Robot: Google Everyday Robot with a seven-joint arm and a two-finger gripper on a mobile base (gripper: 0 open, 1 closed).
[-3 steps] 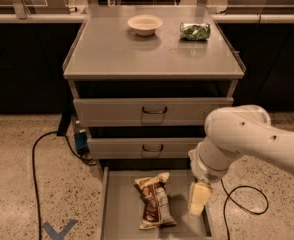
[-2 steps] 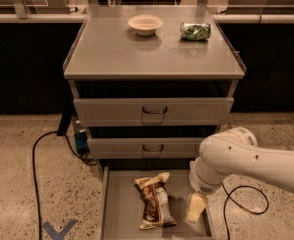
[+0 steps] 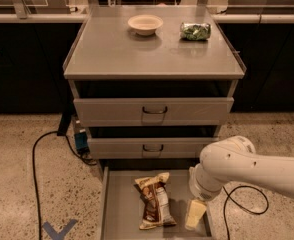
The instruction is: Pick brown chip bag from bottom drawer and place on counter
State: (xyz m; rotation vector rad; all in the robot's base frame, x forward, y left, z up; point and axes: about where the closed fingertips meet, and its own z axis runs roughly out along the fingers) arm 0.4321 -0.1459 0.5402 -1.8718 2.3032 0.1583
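Note:
The brown chip bag point(image 3: 153, 201) lies flat in the open bottom drawer point(image 3: 122, 204), lengthwise, tan end toward the cabinet. My gripper point(image 3: 195, 215) hangs from the white arm point(image 3: 247, 166) that enters from the right. It is low inside the drawer, just right of the bag and apart from it. The counter point(image 3: 117, 51) is the grey top of the three-drawer cabinet, above and behind the drawer.
A cream bowl point(image 3: 145, 24) and a green and silver can sit at the back of the counter. Two closed drawer fronts point(image 3: 152, 110) with dark handles are above the open drawer. Black cables point(image 3: 39, 149) lie on the speckled floor, with a blue mark point(image 3: 57, 230) at lower left.
The arm has lowered and the gripper has dropped deeper into the drawer beside the bag. The bag has not moved.

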